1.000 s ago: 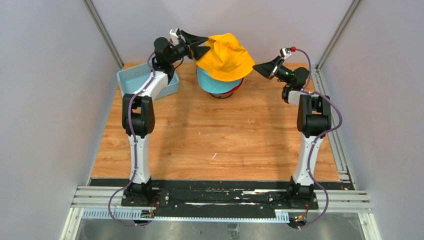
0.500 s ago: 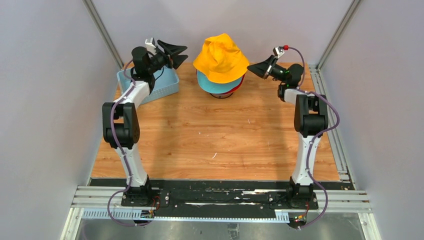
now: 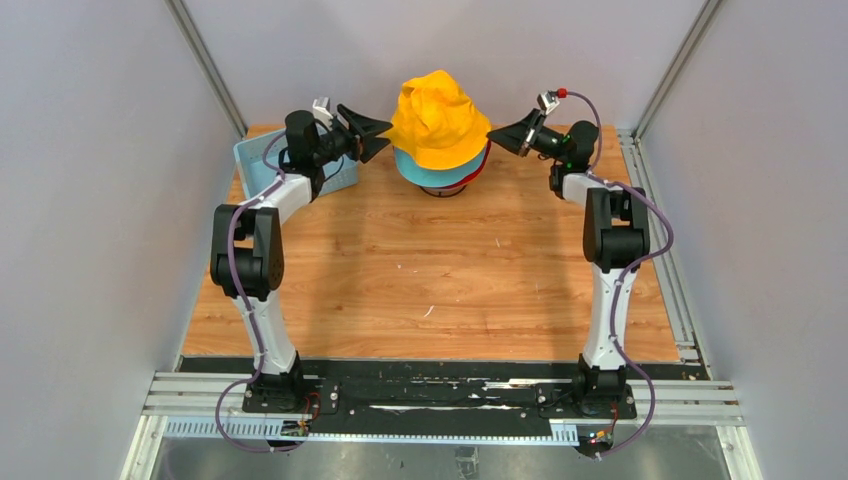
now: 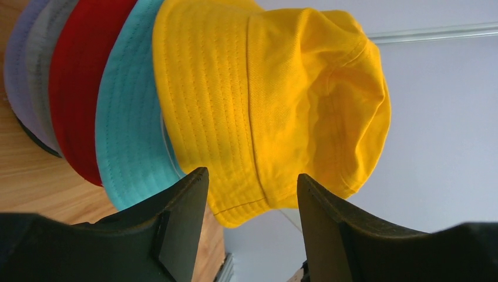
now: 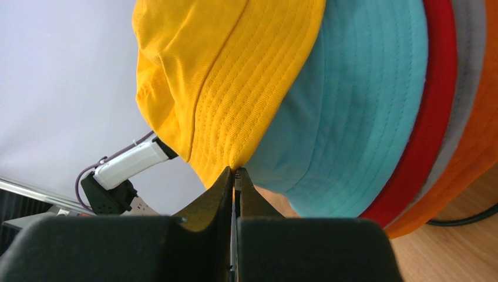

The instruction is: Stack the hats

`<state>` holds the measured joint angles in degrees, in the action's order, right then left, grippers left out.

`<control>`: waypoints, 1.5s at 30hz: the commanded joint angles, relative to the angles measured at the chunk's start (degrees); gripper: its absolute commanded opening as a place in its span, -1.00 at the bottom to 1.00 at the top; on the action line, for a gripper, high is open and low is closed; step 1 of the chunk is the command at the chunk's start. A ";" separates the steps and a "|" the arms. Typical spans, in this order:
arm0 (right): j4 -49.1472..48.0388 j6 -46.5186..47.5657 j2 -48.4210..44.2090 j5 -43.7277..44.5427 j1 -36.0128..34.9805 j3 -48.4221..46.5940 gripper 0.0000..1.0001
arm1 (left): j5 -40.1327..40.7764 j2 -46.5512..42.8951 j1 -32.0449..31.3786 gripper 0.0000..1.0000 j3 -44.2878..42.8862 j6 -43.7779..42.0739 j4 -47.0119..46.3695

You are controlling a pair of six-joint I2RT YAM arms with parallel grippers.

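Note:
The hats sit stacked on a stand at the back middle. The yellow hat is on top, over the teal hat and the red hat. The left wrist view shows yellow, teal, red, grey and lavender brims. The right wrist view shows yellow, teal, red, grey and orange. My left gripper is open, its jaws just short of the yellow brim. My right gripper is shut, its tips touching the yellow brim's edge.
A light blue perforated basket stands at the back left, behind my left arm. The stand's black base shows under the stack. Grey walls close in the back and both sides. The base's black wire ring lies on the wood by the stack.
My left gripper let go of the yellow hat, drew back left, then came back toward the brim, open. The hat settled onto the stack. My right gripper moved left, still touching the brim.

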<state>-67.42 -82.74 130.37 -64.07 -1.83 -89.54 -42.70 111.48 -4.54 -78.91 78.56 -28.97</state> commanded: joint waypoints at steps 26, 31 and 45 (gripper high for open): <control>5.60 2.47 7.52 -0.30 0.94 -11.77 -0.99 | 8.52 4.23 -2.27 -0.51 -7.24 -13.35 9.64; 7.25 3.35 8.78 0.37 1.42 -13.42 -0.99 | 9.06 1.00 -2.41 -0.99 -0.73 -15.85 9.64; 16.40 8.92 12.73 1.64 3.19 -19.70 -0.99 | 10.00 0.11 -5.16 -0.99 3.66 -17.10 9.64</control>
<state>-54.83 -77.36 141.05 -63.57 -0.36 -106.91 -33.26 111.90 -8.14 -72.62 62.92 -19.66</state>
